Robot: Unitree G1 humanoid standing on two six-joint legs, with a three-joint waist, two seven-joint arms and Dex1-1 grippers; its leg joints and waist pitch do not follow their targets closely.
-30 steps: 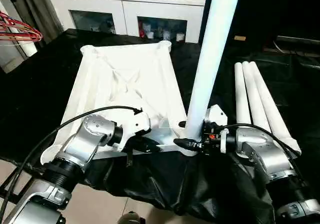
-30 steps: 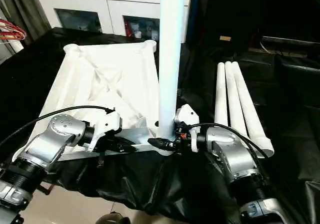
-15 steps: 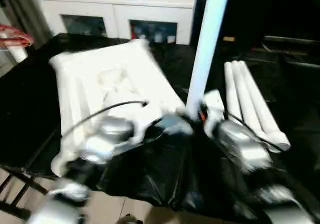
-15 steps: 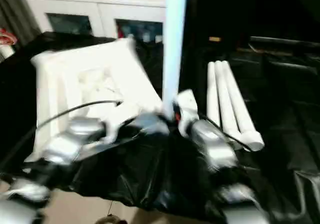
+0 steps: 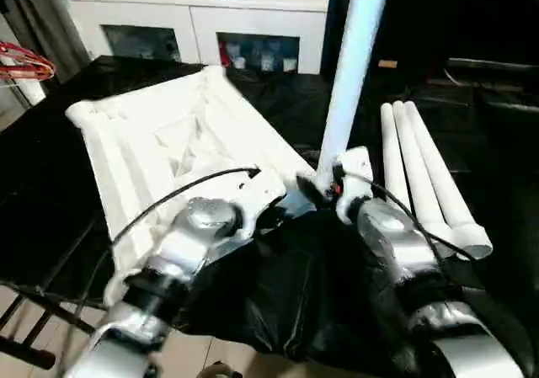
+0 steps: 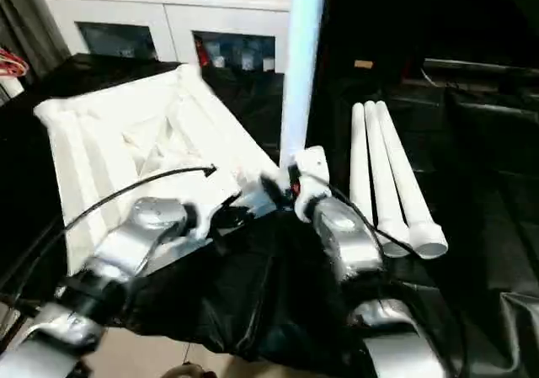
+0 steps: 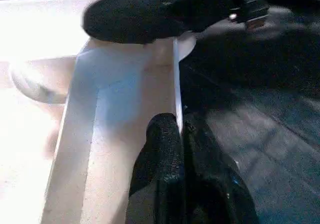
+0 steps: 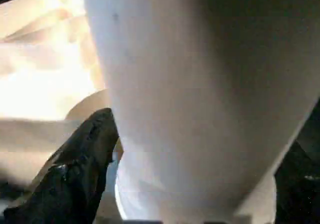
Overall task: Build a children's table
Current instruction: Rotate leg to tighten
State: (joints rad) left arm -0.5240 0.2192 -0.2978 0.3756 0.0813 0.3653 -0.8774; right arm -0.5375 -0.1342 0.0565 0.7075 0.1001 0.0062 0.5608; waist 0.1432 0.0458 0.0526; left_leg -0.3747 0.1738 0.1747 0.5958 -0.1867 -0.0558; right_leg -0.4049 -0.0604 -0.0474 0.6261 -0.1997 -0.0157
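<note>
1 white table top, ribbed underside up, on black-draped tabletop, skewed, white cabinet behind. 1 leg upright at near right corner socket, base low in it; whether fully home cannot be told. 3 spare legs flat, side by side, just beside top on right. Right claw opening round upright leg just above socket; black finger beside tube in right wrist view. Left claw closed on thin near rim of top, 2 fingers either side of edge.

Step in hand, by judgement: seating leg 1 of 4, top braced by left claw. Next move likely to call for firm downward press along leg axis, top kept steady, then release and reach for 1 of 3 spares.
</note>
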